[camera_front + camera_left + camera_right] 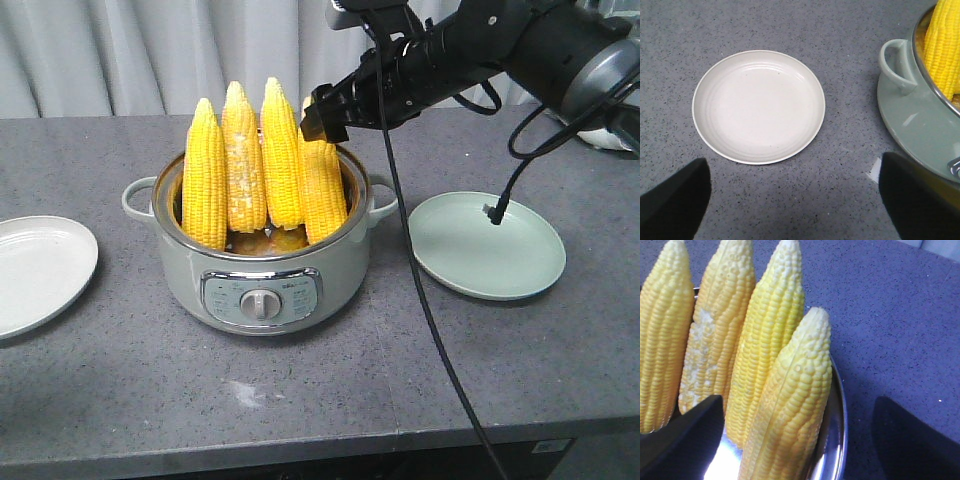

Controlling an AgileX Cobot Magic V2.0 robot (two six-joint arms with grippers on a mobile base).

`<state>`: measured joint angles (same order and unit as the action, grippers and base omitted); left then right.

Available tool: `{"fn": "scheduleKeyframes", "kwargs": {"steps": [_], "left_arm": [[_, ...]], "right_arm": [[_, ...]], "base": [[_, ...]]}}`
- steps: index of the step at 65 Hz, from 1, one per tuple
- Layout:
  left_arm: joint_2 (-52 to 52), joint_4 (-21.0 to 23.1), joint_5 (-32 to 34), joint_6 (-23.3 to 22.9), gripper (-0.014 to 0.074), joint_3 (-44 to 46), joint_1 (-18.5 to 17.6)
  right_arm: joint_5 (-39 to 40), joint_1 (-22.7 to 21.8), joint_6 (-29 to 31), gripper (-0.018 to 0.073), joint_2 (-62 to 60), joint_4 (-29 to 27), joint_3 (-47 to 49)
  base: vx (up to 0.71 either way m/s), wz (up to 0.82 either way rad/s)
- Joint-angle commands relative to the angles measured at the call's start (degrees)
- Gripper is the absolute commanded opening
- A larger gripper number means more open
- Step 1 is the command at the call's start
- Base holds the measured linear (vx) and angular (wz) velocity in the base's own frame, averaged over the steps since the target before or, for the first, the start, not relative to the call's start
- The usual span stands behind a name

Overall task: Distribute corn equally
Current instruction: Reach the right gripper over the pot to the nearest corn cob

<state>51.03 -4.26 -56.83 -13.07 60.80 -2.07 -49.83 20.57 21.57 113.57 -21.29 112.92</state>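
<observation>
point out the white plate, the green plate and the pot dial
white plate (759,106), left wrist view, bare centre
green plate (500,260), front view, bare centre
pot dial (261,305), front view, middle of the knob

Bright yellow corn (262,165), one cob (243,170) with a pale whitish patch, pale sage-green pot (200,275) with silver rim, off-white plate (758,106), pale green plate (487,245), grey counter (120,380) speckled black and white, black arm (470,45), black cable (420,290), light grey curtain (120,50).
</observation>
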Motion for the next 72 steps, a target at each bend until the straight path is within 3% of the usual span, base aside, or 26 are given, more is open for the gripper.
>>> {"fn": "scheduleKeyframes", "kwargs": {"steps": [1, 19, 30, 61, 72], "left_arm": [[-0.1, 0.1, 3.1, -0.5, 0.0638, 1.9, -0.1], [-0.1, 0.1, 3.2, -0.5, 0.0622, 1.9, -0.1], [-0.1, 0.1, 3.2, -0.5, 0.062, 1.9, -0.1], [-0.1, 0.1, 3.1, -0.5, 0.0606, 1.9, -0.1], [-0.1, 0.1, 3.1, -0.5, 0.0606, 1.9, -0.1]], "right_arm": [[4.9, -0.2, 0.2, 0.0578, -2.2, -2.7, 2.1], [7.0, -0.2, 0.8, 0.0577, -0.1, -5.8, 2.1], [7.1, -0.2, 0.8, 0.0529, 0.8, -5.9, 2.1], [7.4, -0.2, 0.8, 0.0141, 1.0, -6.1, 2.1], [7.0, -0.3, 0.8, 0.0104, 0.7, -6.1, 2.1]], "base": [[0.0, 0.0], [0.0, 0.0], [0.0, 0.0], [0.0, 0.0], [0.0, 0.0]]}}
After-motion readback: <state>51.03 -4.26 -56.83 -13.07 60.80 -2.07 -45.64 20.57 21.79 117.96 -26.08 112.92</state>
